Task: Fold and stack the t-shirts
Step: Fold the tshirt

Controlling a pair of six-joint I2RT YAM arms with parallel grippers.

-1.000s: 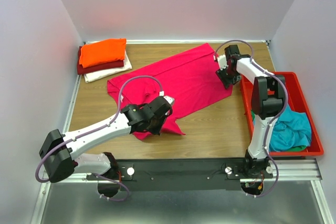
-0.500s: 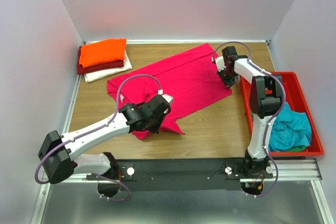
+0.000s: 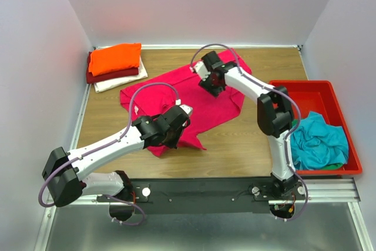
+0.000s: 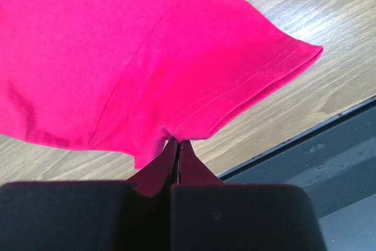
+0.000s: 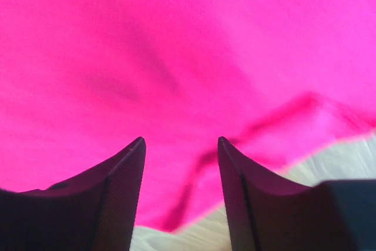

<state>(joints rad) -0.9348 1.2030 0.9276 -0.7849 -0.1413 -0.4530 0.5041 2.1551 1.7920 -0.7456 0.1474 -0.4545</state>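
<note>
Top external view: where does the pink-red t-shirt (image 3: 194, 95) lie?

Spread out on the middle of the wooden counter (image 3: 235, 139), between the two arms.

And the left hand (image 4: 176, 143)?

Its fingers are pressed together, clamped on the hem of the sleeve (image 4: 235, 86) at the shirt's near edge, close to the counter's front.

The right hand (image 5: 180, 141)?

Over the far part of the same shirt. Its wrist view shows the fingers (image 5: 126, 168) apart, with pink cloth beyond them and none between the tips.

The other shirts?

An orange t-shirt (image 3: 116, 57) sits folded on a dark red t-shirt (image 3: 108, 76) and a cream t-shirt (image 3: 123, 82), stacked in the far left corner. A teal t-shirt (image 3: 320, 142) lies crumpled in the red tray (image 3: 311, 82) at the right, with a strip of green cloth (image 3: 332, 167) under it.
</note>
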